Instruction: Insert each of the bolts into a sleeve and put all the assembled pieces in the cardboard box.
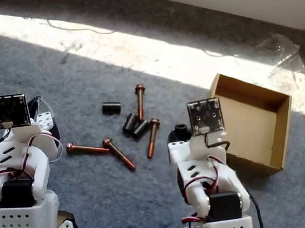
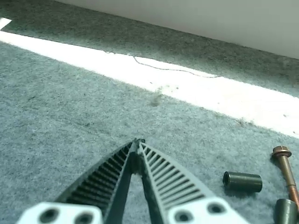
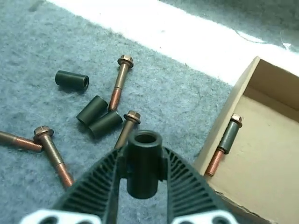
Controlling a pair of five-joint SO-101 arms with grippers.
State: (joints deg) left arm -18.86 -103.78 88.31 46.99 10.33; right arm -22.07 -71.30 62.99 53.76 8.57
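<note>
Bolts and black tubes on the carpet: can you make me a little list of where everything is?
Loose bolts: four, lying on the carpet
Loose sleeves: three, among the bolts
Right gripper: shut on a fourth sleeve
Left gripper: shut, holding nothing, above the carpet
Cardboard box: holds one assembled piece, a bolt through a sleeve

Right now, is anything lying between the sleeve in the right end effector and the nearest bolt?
Nothing visible does. The sleeve in the right end effector hangs right by the nearest bolt, bare carpet between; two loose sleeves lie off to its side.
</note>
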